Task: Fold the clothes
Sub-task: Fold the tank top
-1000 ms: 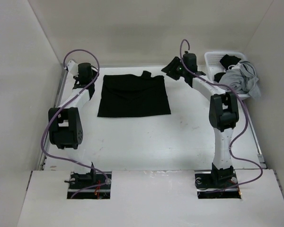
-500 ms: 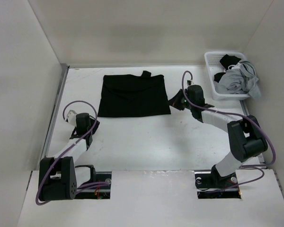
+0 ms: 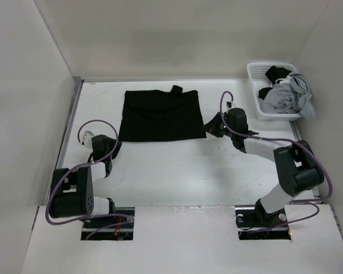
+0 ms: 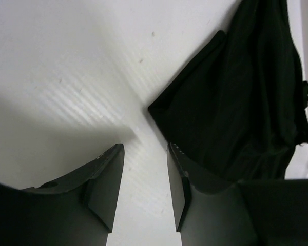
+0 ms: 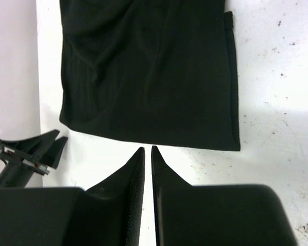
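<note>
Overhead view first: black garment (image 3: 162, 116) lies flat and roughly squared on the table (image 3: 171, 177), neck tab at its far edge. White mesh basket (image 3: 252, 71) of other laundry sits well off the garment's far-right corner. Left gripper (image 3: 114, 147) sits low just off the garment's near-left corner. Right gripper (image 3: 212, 127) is just beside its right edge, toward the near corner. Neither touches cloth. Left wrist view: left gripper (image 4: 145, 148) is about half open, with bare table between the fingers (image 4: 105, 184) and nothing held. The garment (image 4: 246, 102) corner is just ahead, in line with the gap. Right wrist view: right gripper (image 5: 147, 149) is cracked open by a thin slit only and is empty, its tips just short of the garment's (image 5: 149, 72) nearest edge. Step in hand looks like lining up both grippers to pinch the cloth for a fold. To do it well, the right jaws likely need to open wider before going in. The left should move forward a touch so the corner falls inside its gap. Both should pinch all layers at matching spots and lift together, or the cloth may drag and skew.
</note>
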